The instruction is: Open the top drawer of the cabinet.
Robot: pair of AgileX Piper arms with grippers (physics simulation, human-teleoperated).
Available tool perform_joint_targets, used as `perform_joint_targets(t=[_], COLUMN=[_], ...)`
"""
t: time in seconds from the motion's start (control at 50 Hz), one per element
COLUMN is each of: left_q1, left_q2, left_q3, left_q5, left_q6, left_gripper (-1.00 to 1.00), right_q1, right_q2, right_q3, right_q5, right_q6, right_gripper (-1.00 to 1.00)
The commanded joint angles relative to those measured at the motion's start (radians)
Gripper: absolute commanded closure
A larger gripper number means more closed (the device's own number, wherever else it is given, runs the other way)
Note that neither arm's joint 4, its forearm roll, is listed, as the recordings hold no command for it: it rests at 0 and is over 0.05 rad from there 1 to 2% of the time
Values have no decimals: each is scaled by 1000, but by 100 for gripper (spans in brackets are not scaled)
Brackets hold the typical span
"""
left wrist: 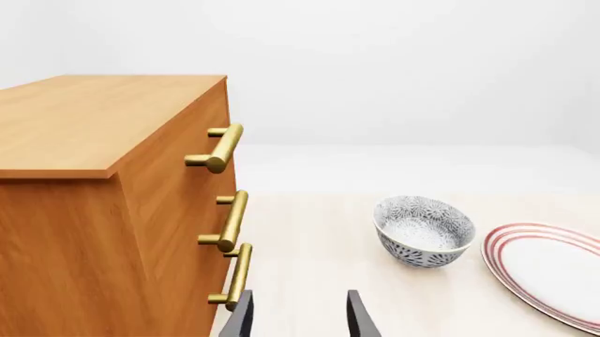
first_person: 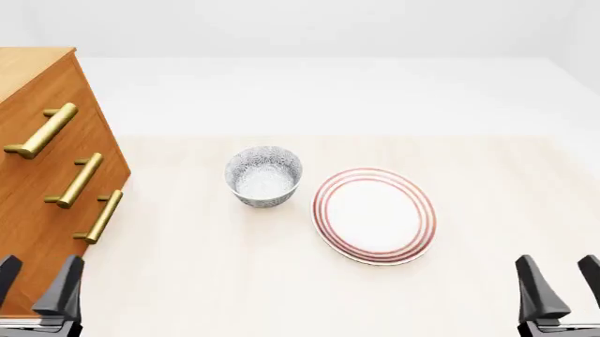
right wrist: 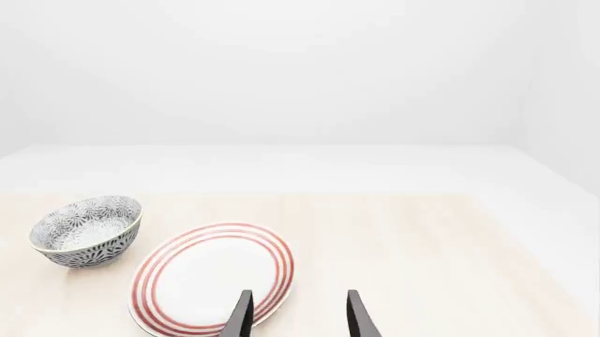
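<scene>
At the table's left edge the cabinet [first_person: 38, 161] is seen, all three drawers closed; the top drawer [first_person: 42, 105] w/ its brass bar handle [first_person: 39, 131] is flush w/ the front. The left gripper [first_person: 38, 284] is held low beside the cabinet's near corner, fingers spread, nothing gripped. The right gripper [first_person: 561, 281] is kept at near right, also spread. A patterned bowl [first_person: 263, 175] & a red-ringed plate [first_person: 374, 215] are set mid-table, just apart.

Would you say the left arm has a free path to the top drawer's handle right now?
Probably yes: the left gripper sits open beside the cabinet, nothing lies between it and the top drawer's handle, and the bowl stands well aside.
</scene>
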Motion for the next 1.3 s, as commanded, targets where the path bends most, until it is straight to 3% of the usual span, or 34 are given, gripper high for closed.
perform_joint_targets(t=[0.02, 0.36, 0.6, 0.72, 0.82, 0.88, 1.1, 1.3], left_q1=[1, 6, 2, -24, -20, -43, -34, -51], left_q2=[5, 9, 1, 112, 271, 342, 353, 471], left_q3=[-3, -16, -72, -93, -117, -135, -252, -307], left_q5=[-2, 6, 33, -17, -91, -132, -42, -48], left_q6=[1, 14, 148, 245, 381, 408, 481, 626], left_gripper=[-100, -100, -100, -100, -100, -100, -100, -100], right_q1=[0, 1, 1, 1, 1, 1, 1, 1], right_q2=[4, 9, 13, 13, 12, 11, 6, 5], right_q3=[-3, -3, -3, -3, -3, -3, -3, -3], right_q5=[-1, -6, -10, -11, -9, -8, -3, -2], right_q6=[-4, -5, -5, -5, -5, -5, -5, -5], right_gripper=[-100, -100, -100, -100, -100, -100, -100, -100])
